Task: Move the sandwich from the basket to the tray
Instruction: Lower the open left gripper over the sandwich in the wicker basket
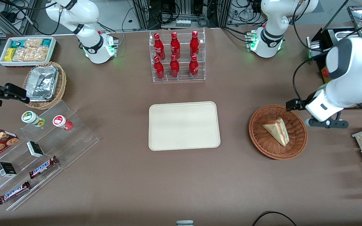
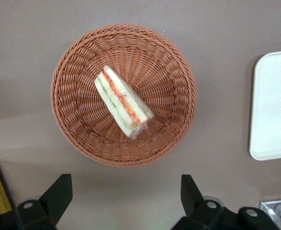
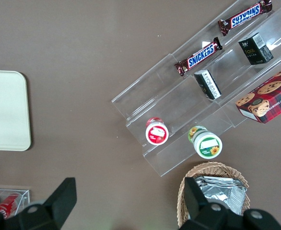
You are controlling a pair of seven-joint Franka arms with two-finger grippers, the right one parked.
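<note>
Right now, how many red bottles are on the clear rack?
6, in two rows of three: farther row; nearer row. None seems hidden. The gripper hovers open beside the basket, which holds the sandwich.

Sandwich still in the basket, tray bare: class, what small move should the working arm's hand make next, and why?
Probably shift over the basket and descend onto the sandwich. The hand is open and holds nothing, hovering beside the basket's rim rather than above the wedge, which lies loose in the middle. The tray awaits it.
</note>
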